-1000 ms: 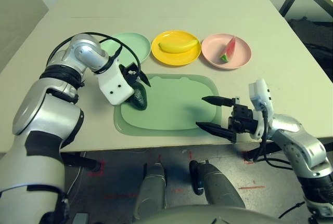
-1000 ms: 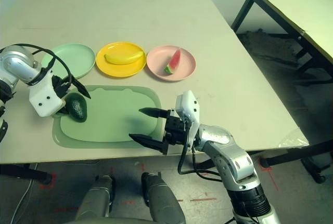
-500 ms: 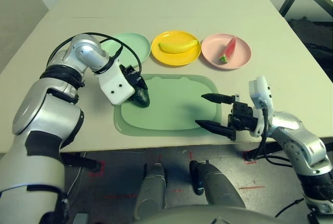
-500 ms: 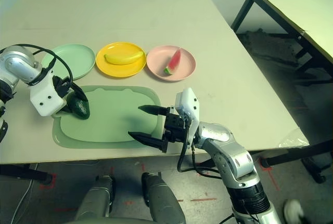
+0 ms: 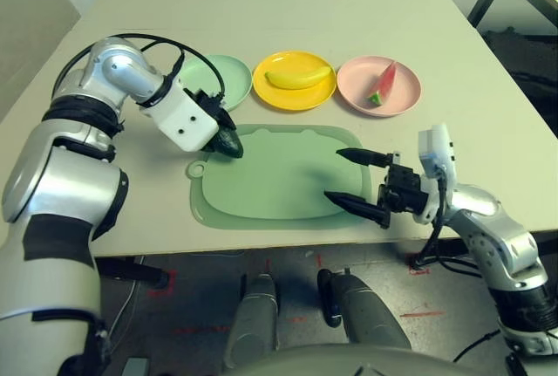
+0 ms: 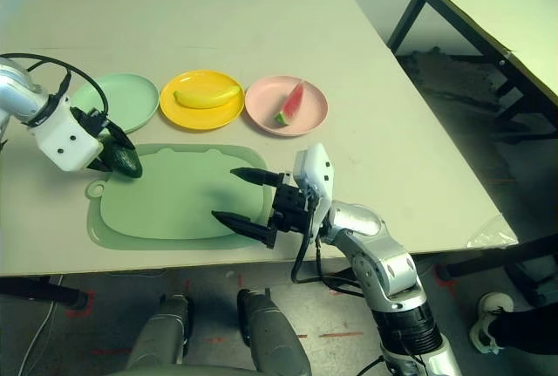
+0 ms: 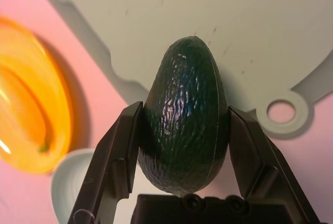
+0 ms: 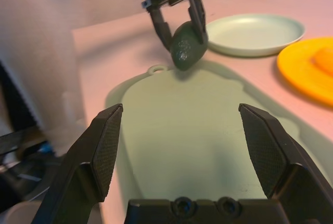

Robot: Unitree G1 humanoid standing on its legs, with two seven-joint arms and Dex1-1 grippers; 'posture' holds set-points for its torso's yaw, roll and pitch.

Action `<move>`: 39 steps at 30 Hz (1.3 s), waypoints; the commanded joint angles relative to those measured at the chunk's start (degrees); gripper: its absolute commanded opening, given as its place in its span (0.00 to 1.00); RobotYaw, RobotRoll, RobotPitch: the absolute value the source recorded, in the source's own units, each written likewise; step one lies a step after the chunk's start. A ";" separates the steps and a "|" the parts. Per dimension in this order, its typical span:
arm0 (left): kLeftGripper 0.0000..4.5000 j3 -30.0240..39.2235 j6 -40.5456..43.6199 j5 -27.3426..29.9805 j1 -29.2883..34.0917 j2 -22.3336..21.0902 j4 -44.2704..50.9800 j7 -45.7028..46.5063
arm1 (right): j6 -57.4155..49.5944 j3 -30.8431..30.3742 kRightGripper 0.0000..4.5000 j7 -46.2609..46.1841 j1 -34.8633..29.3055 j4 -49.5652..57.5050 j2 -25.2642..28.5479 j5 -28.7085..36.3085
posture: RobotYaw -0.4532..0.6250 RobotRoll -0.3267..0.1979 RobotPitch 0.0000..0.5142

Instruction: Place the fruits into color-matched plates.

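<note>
On the left, my left tool (image 7: 184, 122) has its two black fingers closed on the sides of the dark green oval avocado (image 7: 182, 115), holding it above the edge of the large green cutting mat (image 5: 279, 175). Just beyond it sits the round mint green plastic plate (image 6: 129, 101), with nothing on it. Next along the pale desk (image 5: 261, 1), the curved yellow banana (image 5: 298, 78) lies on the round yellow plate (image 5: 296, 105), and then the red watermelon wedge (image 5: 382, 84) rests on the round pale pink plate (image 5: 405, 97). My right tool (image 5: 353, 178) stands wide and empty over the mat's right end.

I judge this to be the last transfer: I should carry the avocado over the mint plate, lower it, then let go gently so it doesn't roll.
</note>
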State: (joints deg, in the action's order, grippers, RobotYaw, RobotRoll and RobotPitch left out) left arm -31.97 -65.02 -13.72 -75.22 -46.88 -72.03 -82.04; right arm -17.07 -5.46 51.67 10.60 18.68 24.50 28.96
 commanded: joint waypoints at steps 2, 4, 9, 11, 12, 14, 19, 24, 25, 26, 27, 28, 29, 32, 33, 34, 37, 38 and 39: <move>0.61 -0.89 6.63 -10.70 -2.65 -1.93 -1.67 15.19 | 5.32 -0.66 1.00 -3.40 0.95 -2.99 -1.72 -5.61 | 0.28 0.62 0.31; 0.61 -1.50 9.63 -14.48 -3.07 -2.01 -2.37 21.56 | 7.35 -0.96 1.00 -4.33 1.18 -4.10 -2.22 -7.71 | 0.28 0.62 0.31; 0.61 -3.45 16.85 -22.61 -3.89 -1.85 -3.89 35.60 | 11.72 -1.45 1.00 -6.35 0.99 -5.76 -3.00 -11.50 | 0.28 0.62 0.31; 0.61 -3.69 18.84 -24.45 -4.11 -1.69 -4.43 38.91 | 12.15 -1.58 1.00 -6.63 0.48 -5.61 -3.15 -11.78 | 0.27 0.62 0.32; 0.61 -3.95 20.46 -25.61 -4.20 -1.60 -4.75 41.09 | 12.18 -1.75 1.00 -6.80 -0.03 -5.24 -3.27 -11.84 | 0.27 0.62 0.32; 0.61 -4.10 23.40 -27.30 -4.22 -1.36 -5.31 44.79 | 12.08 -2.22 1.00 -7.10 -1.13 -4.35 -3.38 -11.96 | 0.27 0.62 0.33; 0.61 -3.59 27.65 -29.41 -3.57 -0.24 -6.15 50.65 | 11.21 -3.05 1.00 -8.15 -3.54 -1.75 -3.33 -11.66 | 0.25 0.62 0.37; 0.61 -2.84 30.69 -29.72 -1.36 1.73 -6.82 53.77 | 9.36 -2.95 1.00 -9.19 -4.78 0.66 -3.08 -11.04 | 0.24 0.62 0.39; 0.61 -2.71 31.04 -29.68 -0.90 2.08 -6.89 54.18 | 9.03 -2.79 1.00 -9.29 -4.95 0.99 -2.93 -10.96 | 0.23 0.62 0.40; 0.61 -2.67 31.35 -29.75 -0.50 2.37 -6.94 54.63 | 8.79 -2.66 1.00 -9.34 -5.09 1.24 -2.81 -10.89 | 0.23 0.62 0.41; 0.61 -2.62 31.62 -29.78 -0.10 2.72 -6.97 55.00 | 8.58 -2.56 1.00 -9.36 -5.16 1.40 -2.67 -10.84 | 0.23 0.62 0.41; 0.61 -2.57 31.77 -29.80 0.21 2.98 -6.98 55.24 | 8.33 -2.48 1.00 -9.37 -5.24 1.67 -2.53 -10.77 | 0.23 0.62 0.41; 0.61 -2.55 31.84 -29.83 0.49 3.24 -6.97 55.44 | 7.97 -2.37 1.00 -9.41 -5.23 2.00 -2.40 -10.59 | 0.23 0.62 0.42; 0.61 -2.53 31.86 -29.88 0.96 3.66 -6.96 55.74 | 7.09 -2.07 1.00 -9.50 -5.43 2.87 -1.93 -10.17 | 0.22 0.62 0.42; 0.69 -2.57 31.84 -29.93 1.07 3.70 -6.97 55.83 | 6.84 -1.99 1.00 -9.50 -5.55 2.93 -1.78 -10.10 | 0.22 0.62 0.43; 0.78 -2.62 31.86 -30.01 1.17 3.72 -6.98 55.92 | 6.58 -1.92 1.00 -9.56 -5.61 2.87 -1.71 -10.01 | 0.22 0.62 0.43; 0.98 -2.89 32.02 -30.42 1.28 3.57 -7.02 56.05 | 6.02 -1.96 1.00 -9.60 -5.72 2.87 -1.50 -9.77 | 0.22 0.62 0.43; 0.99 -2.92 32.02 -30.49 1.27 3.47 -7.02 56.08 | 5.92 -2.00 1.00 -9.59 -5.73 2.92 -1.47 -9.72 | 0.22 0.62 0.43; 0.99 -2.91 32.01 -30.53 1.22 3.32 -7.02 56.11 | 5.89 -2.04 1.00 -9.55 -5.71 2.91 -1.47 -9.70 | 0.23 0.62 0.43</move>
State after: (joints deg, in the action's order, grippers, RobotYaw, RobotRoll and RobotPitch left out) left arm -34.91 -33.03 -43.45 -74.93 -43.36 -78.61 -25.98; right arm -10.60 -7.71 42.16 5.55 20.39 22.64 18.52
